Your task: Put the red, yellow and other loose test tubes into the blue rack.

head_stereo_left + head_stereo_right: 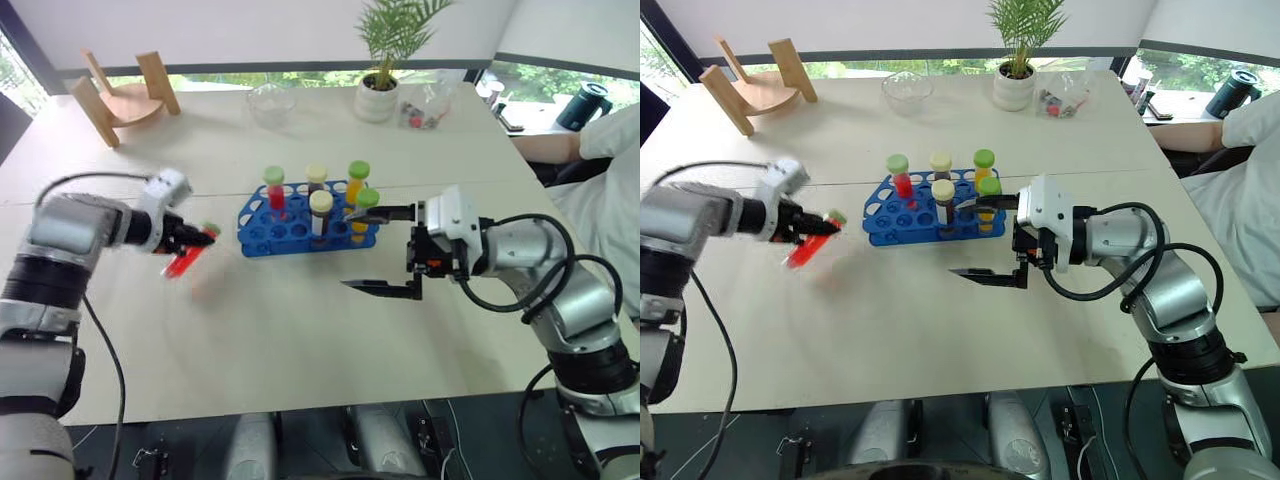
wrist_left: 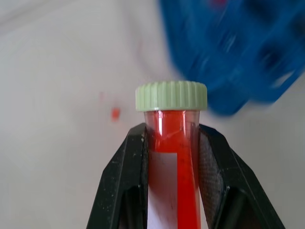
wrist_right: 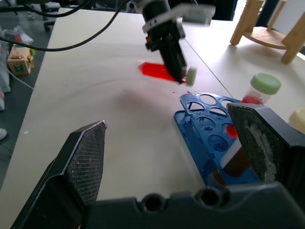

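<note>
**Red tube held up near the rack**

The left gripper (image 1: pixel 200 238) has its two black fingers (image 2: pixel 125 181) squeezed tight on a red tube (image 1: pixel 186 260). The tube has a pale green cap (image 2: pixel 171 95). It is held above the table (image 1: pixel 300 330), tilted, with the cap end pointing toward the rack. It is not touching the table. It is near the left end of the blue rack (image 1: pixel 262 232), but not over it.

The blue rack sits in the middle of the table. Five tubes stand up in it. One is red with a green cap (image 1: pixel 274 186). Two are dark with cream caps (image 1: pixel 321 212). Two are orange-yellow with green caps (image 1: pixel 358 180). Many holes on the left side of the rack have no tube in them.

The right gripper (image 1: pixel 382 250) is just to the right of the rack. Its fingers are wide apart and hold nothing. One finger is up by the green caps, and the other is also well above the table.

Farther back on the table are a wooden stand (image 1: pixel 125 95), a glass bowl (image 1: pixel 271 103) and a small plant (image 1: pixel 385 60).
</note>
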`<action>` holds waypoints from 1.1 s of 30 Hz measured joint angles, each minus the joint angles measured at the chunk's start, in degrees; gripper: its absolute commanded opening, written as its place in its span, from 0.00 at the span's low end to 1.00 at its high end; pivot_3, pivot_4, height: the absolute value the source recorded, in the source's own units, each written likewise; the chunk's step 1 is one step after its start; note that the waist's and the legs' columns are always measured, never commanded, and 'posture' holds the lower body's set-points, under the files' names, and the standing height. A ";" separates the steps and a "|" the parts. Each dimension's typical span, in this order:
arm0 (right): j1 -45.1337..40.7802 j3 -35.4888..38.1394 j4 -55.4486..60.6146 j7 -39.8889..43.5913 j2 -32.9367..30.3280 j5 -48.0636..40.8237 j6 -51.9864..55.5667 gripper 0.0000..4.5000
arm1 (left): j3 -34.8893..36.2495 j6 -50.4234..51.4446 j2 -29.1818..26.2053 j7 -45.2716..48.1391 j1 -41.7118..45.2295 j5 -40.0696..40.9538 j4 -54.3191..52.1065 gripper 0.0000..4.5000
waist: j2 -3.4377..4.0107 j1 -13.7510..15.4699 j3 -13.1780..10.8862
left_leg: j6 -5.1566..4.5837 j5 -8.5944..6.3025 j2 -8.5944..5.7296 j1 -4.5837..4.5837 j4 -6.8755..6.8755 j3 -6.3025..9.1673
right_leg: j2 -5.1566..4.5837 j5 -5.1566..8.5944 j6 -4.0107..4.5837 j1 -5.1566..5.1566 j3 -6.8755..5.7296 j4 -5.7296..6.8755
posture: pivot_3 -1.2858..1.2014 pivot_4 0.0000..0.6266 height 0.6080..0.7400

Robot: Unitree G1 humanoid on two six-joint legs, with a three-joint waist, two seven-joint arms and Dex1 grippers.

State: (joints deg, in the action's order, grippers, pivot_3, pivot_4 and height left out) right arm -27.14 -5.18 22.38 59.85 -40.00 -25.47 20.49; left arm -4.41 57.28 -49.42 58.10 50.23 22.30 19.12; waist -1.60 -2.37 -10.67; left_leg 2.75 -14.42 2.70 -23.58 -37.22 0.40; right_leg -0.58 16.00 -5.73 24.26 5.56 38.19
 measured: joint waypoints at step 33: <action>0.46 0.62 1.60 -9.31 2.20 1.58 1.63 1.00 | 11.95 -67.17 40.82 -14.41 -19.75 -2.22 1.55 0.18 | 0.05 0.17 0.06 | 0.04 0.03 -0.05 0.21 -0.10 0.00 | -0.02 -0.11 -0.11 -0.31 0.06 -0.05 | 0.52 0.24 1.00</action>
State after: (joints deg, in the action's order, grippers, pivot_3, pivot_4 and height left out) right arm -26.69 -4.56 23.98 50.55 -37.81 -23.89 22.12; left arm 7.55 -9.89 -8.60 43.68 30.48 20.08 20.67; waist -1.55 -2.20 -10.61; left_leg 2.79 -14.39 2.66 -23.37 -37.32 0.40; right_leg -0.60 15.88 -5.83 23.95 5.62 38.14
